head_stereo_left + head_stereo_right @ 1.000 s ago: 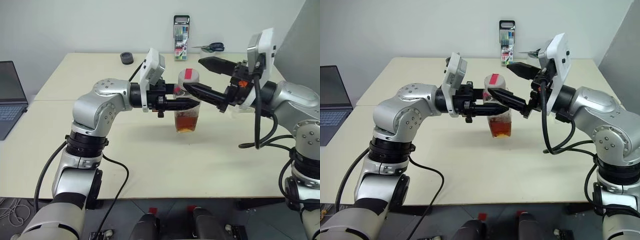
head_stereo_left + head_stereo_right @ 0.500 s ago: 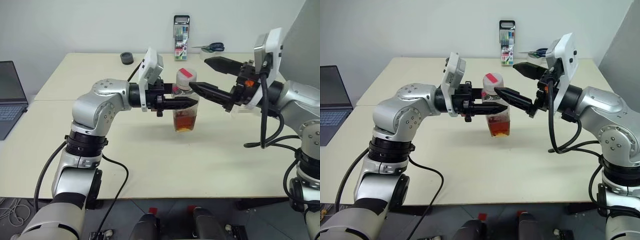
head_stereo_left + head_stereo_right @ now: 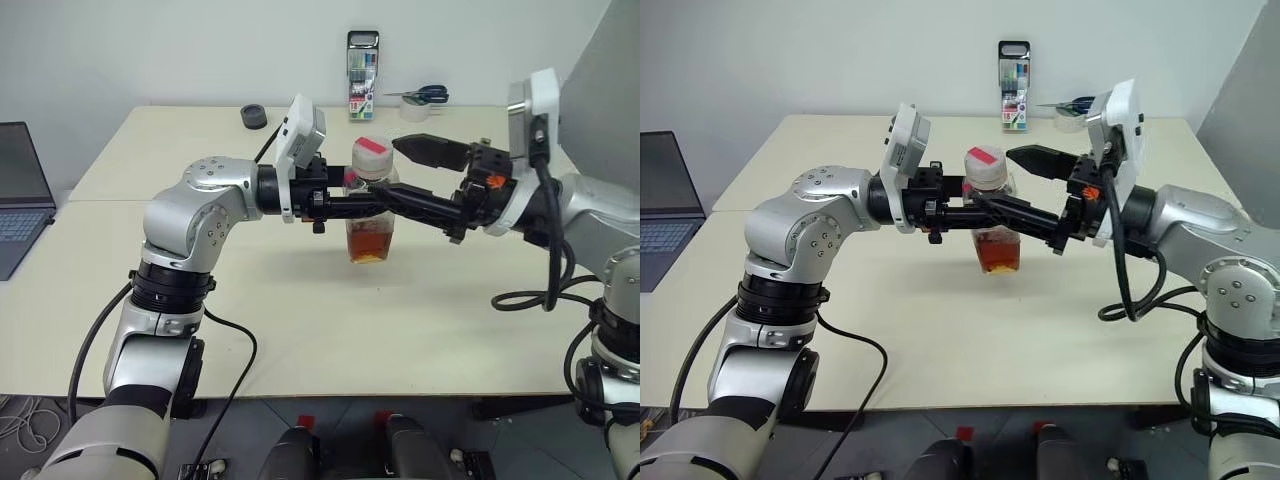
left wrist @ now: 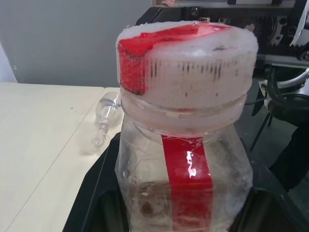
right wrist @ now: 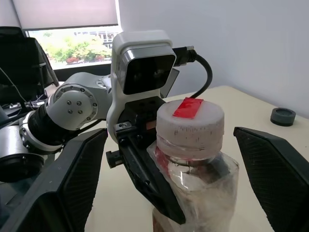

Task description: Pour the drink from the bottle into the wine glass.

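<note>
My left gripper [image 3: 376, 207] is shut on the body of the bottle [image 3: 372, 200] and holds it upright above the middle of the table [image 3: 300, 320]. The bottle is clear plastic with a red label strip [image 4: 186, 169] and a white cap marked red [image 5: 190, 118]. The reddish-amber drink [image 3: 370, 243] fills its lower part. My right gripper [image 3: 392, 172] is open, reaching in from the right, with one finger on each side of the cap and neck and not touching them. A clear stemmed wine glass [image 4: 103, 121] shows on the table beyond the bottle; how it stands I cannot tell.
A laptop [image 3: 20, 190] sits at the far left. Along the table's back edge are a black round item [image 3: 255, 116], an upright pen case [image 3: 362, 75], scissors [image 3: 420, 95] and a small clear container [image 3: 415, 108].
The right gripper has rolled and shifted; its upper finger has dropped level with the cap, its lower finger reaches past the bottle's body. Left gripper and bottle have stayed still.
</note>
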`<state>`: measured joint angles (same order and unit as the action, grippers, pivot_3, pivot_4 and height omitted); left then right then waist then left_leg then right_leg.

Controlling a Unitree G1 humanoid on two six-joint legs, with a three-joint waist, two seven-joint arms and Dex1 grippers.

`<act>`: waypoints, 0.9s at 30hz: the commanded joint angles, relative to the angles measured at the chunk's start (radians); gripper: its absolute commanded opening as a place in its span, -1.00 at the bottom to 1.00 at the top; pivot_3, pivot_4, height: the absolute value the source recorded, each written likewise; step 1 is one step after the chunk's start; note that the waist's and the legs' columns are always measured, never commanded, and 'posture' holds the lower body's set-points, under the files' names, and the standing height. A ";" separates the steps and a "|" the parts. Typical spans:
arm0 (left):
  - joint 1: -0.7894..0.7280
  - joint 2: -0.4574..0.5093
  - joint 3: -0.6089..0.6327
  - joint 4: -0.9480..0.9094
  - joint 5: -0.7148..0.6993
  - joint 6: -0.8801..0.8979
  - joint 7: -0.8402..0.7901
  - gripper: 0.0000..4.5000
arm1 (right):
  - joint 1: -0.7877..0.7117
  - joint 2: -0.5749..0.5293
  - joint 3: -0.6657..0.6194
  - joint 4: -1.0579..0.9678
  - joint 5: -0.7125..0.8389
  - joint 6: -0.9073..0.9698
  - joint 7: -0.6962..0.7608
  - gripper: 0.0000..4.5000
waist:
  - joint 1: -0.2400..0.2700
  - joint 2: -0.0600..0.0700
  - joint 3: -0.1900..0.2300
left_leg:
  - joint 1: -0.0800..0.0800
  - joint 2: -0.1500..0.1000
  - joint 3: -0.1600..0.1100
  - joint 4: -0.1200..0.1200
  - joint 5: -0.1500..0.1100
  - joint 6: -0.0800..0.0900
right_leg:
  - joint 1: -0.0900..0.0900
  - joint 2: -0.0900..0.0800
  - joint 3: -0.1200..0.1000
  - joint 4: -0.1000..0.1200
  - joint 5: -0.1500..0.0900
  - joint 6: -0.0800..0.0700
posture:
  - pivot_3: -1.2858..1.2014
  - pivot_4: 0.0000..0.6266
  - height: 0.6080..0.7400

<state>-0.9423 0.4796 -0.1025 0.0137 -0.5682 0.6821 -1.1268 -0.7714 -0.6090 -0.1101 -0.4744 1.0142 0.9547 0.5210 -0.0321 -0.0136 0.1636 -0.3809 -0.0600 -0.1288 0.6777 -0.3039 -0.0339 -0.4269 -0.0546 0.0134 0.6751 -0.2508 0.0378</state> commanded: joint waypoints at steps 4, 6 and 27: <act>-0.032 0.000 0.023 -0.032 -0.009 -0.020 -0.001 -0.12 | -0.039 0.049 0.044 0.023 -0.134 -0.108 -0.020 0.99 | 0.001 0.000 0.000 | 0.000 0.000 0.000 0.000 0.000 0.000 | 0.000 0.000 0.000 0.000 0.000 0.000 | 0.03 -0.52 1.00; -0.032 0.003 0.023 -0.033 -0.009 -0.019 -0.001 -0.12 | -0.043 0.066 0.045 0.031 -0.150 -0.123 -0.025 0.99 | 0.001 0.000 0.000 | 0.000 0.000 0.000 0.000 0.000 0.000 | 0.000 0.000 0.000 0.000 0.000 0.000 | 0.03 -0.52 1.00; -0.008 0.007 0.024 -0.058 -0.015 -0.011 0.002 -0.12 | -0.037 0.030 -0.002 0.054 -0.163 -0.112 -0.005 0.99 | 0.001 0.000 0.000 | 0.000 0.000 0.000 0.000 0.000 0.000 | 0.000 0.000 0.000 0.000 0.000 0.000 | 0.03 -0.52 1.00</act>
<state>-0.9414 0.4798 -0.1027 0.0047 -0.5682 0.6864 -1.1213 -0.8037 -0.5593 -0.0653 -0.4016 0.8479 0.8448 0.5199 -0.0314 -0.0136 0.1637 -0.3810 -0.0602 -0.1289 0.6778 -0.3038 -0.0340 -0.4269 -0.0546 0.0134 0.6749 -0.2508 0.0378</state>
